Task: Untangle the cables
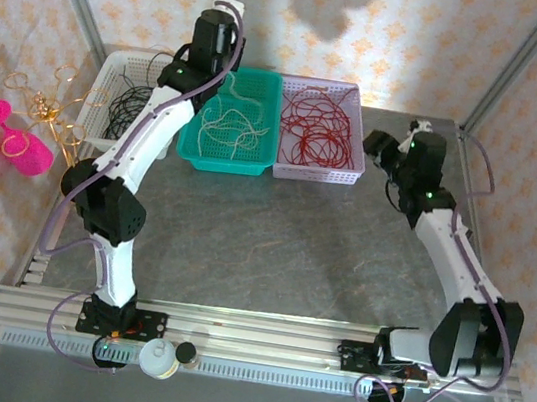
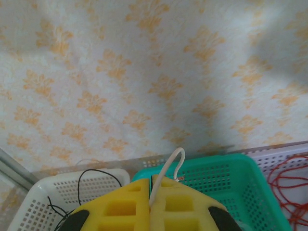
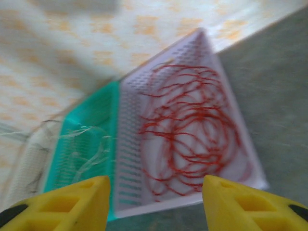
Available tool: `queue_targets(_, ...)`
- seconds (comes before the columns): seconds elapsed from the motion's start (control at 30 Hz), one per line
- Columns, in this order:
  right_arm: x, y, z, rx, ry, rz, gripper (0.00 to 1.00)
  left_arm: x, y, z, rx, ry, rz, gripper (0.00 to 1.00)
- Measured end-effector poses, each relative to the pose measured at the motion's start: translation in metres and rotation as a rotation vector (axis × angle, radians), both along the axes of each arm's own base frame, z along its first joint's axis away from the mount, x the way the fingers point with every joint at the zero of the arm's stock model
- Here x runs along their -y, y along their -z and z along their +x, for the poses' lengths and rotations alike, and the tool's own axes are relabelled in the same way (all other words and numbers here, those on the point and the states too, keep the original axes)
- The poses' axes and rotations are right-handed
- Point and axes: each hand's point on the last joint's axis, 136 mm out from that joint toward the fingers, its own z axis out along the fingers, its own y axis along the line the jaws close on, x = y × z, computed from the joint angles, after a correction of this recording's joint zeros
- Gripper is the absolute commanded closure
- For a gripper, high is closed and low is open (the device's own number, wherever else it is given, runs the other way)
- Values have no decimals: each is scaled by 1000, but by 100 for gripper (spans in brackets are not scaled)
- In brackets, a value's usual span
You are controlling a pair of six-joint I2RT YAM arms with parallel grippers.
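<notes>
Left tool (image 2: 153, 192) pinched shut on white cable (image 2: 168, 166) above green basket (image 2: 226, 173) | right tool (image 3: 156, 192) gaping, empty, near red cables (image 3: 192, 130) in lilac basket (image 3: 126, 144) | strands look light, limp, snag-prone: best pinched near an end

Red cables (image 2: 288, 185) cut by edge, black cables (image 1: 127, 107) part-hidden — behind left arm (image 1: 150, 126)

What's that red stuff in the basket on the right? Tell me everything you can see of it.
The red cable is a thin, flexible wire lying in many loose, overlapping loops, more a slack coil than a tight knot. It covers most of the floor of the pale lilac perforated basket, the rightmost of three at the table's far side. Nothing grips it; the right gripper hangs open in front of it.
</notes>
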Motion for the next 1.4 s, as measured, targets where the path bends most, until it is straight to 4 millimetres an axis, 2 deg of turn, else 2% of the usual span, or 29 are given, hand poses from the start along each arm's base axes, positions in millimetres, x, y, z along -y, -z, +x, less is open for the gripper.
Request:
queue_targets(0.13, 37, 39, -21, -17, 153, -131, 46, -5, 44, 9, -45, -7, 2, 100)
queue_targets(0.27, 69, 90, -43, -27, 246, -311, 37, 3, 121, 16, -163, 13, -2, 100)
queue_targets(0.33, 80, 108, -52, -17, 261, -397, 33, 5, 155, 22, -209, 13, -8, 90)
queue_targets(0.4, 88, 124, -61, -3, 271, -483, 29, 7, 190, 24, -258, 10, -8, 74)
queue_targets(0.47, 95, 136, -69, 7, 279, -542, 26, 7, 215, 24, -299, 4, -14, 61)
queue_targets(0.53, 100, 143, -75, 40, 288, -556, 25, 8, 229, 24, -325, 2, -25, 54)
queue_targets(0.57, 102, 147, -79, 64, 289, -548, 24, 9, 232, 23, -332, 3, -32, 45)
queue_targets(0.6, 103, 149, -82, 91, 292, -538, 23, 9, 232, 23, -331, 0, -41, 7)
queue_targets(0.63, 104, 151, -84, 112, 291, -530, 22, 9, 229, 22, -324, -3, -51, 1)
queue_targets(0.67, 104, 154, -86, 135, 286, -525, 20, 9, 224, 18, -316, 0, -64, 1)
queue_targets(0.77, 97, 158, -86, 190, 249, -516, 17, 5, 204, -7, -298, 2, -103, 1)
queue_targets(0.87, 98, 153, -81, 267, 250, -488, 15, 1, 163, -40, -233, 21, -150, 1)
queue_targets(0.93, 101, 158, -80, 288, 254, -474, 13, -1, 137, -67, -163, 37, -188, 1)
queue_targets(0.97, 101, 164, -81, 276, 252, -468, 8, -2, 127, -84, -128, 46, -205, 1)
queue_targets(1.0, 102, 167, -82, 264, 252, -466, 1, -4, 121, -99, -95, 52, -222, 1)
queue_targets(1.03, 103, 163, -81, 274, 261, -460, 0, -8, 120, -117, -59, 54, -238, 1)
queue_targets(1.1, 107, 149, -71, 307, 298, -447, 0, -23, 134, -152, -9, 25, -256, 1)
queue_targets(1.13, 107, 142, -63, 322, 305, -445, 0, -33, 148, -168, 7, -5, -258, 1)
queue_targets(1.2, 105, 131, -50, 346, 308, -447, 0, -53, 188, -196, 18, -69, -237, 1)
queue_targets(1.27, 100, 124, -44, 362, 302, -445, 0, -73, 238, -219, -13, -123, -212, 0)
queue_targets(1.33, 99, 127, -44, 350, 296, -450, 0, -93, 276, -233, -97, -183, -183, 1)
queue_targets(1.4, 100, 131, -44, 333, 299, -455, 0, -107, 280, -230, -83, -222, -171, 0)
